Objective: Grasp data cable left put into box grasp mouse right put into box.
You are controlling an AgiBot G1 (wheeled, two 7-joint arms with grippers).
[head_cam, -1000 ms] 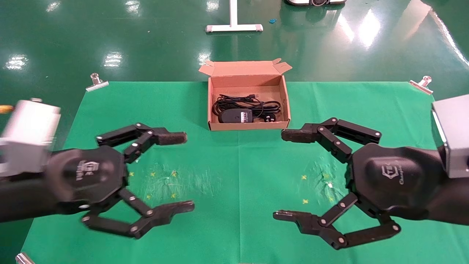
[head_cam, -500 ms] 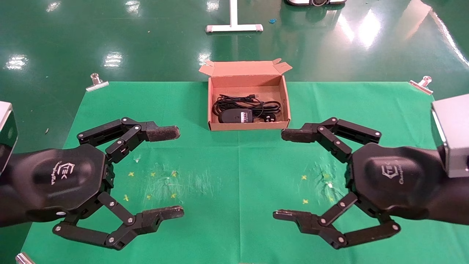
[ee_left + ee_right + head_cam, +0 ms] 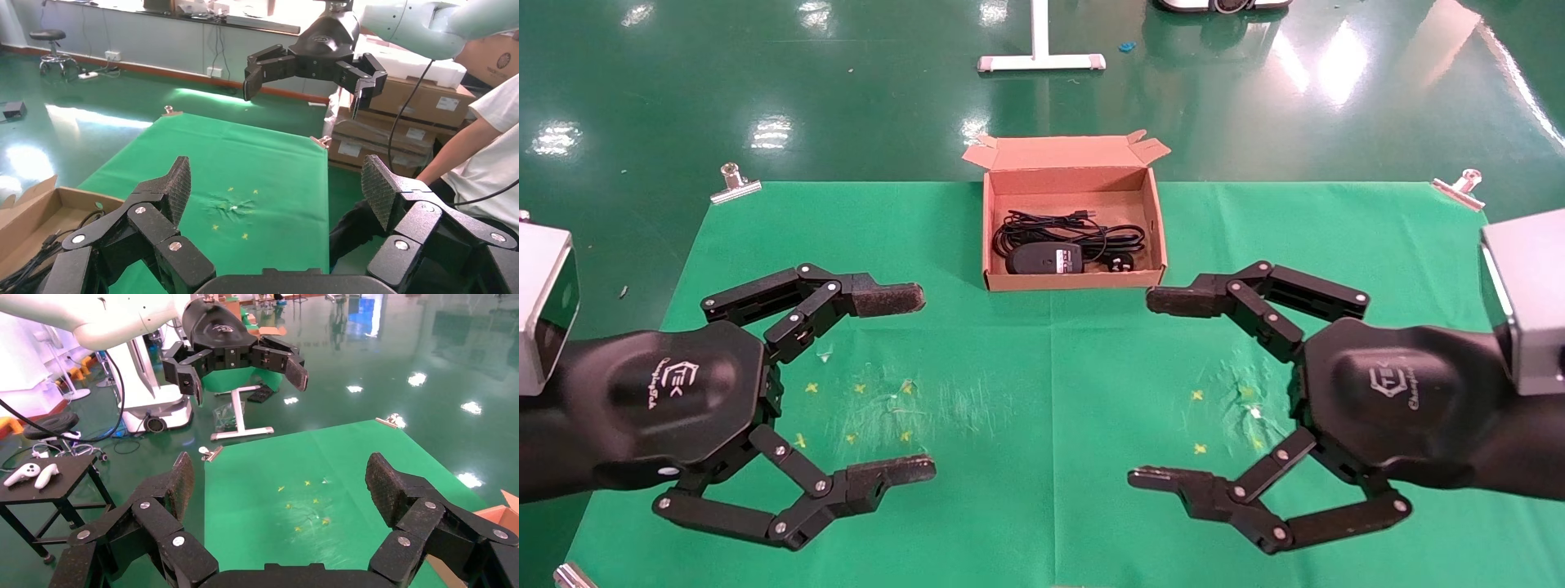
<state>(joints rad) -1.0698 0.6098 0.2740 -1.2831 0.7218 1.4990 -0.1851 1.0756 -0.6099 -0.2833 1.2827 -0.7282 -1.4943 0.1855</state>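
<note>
Head view: mouse and data cable lie inside the box at the counter's far middle; the cable seems partly under the mouse. Left tool and right tool, both spread wide and empty, hover nearer, flanking the box, apart from it.

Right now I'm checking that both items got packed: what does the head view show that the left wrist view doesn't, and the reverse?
Only the head view shows the small black oval mouse lying inside the shallow brown cardboard box. Only the left wrist view shows stacked cartons beyond the table. Both show the coiled black data cable in the box, the green cloth, and the open left hand and right hand.
</note>
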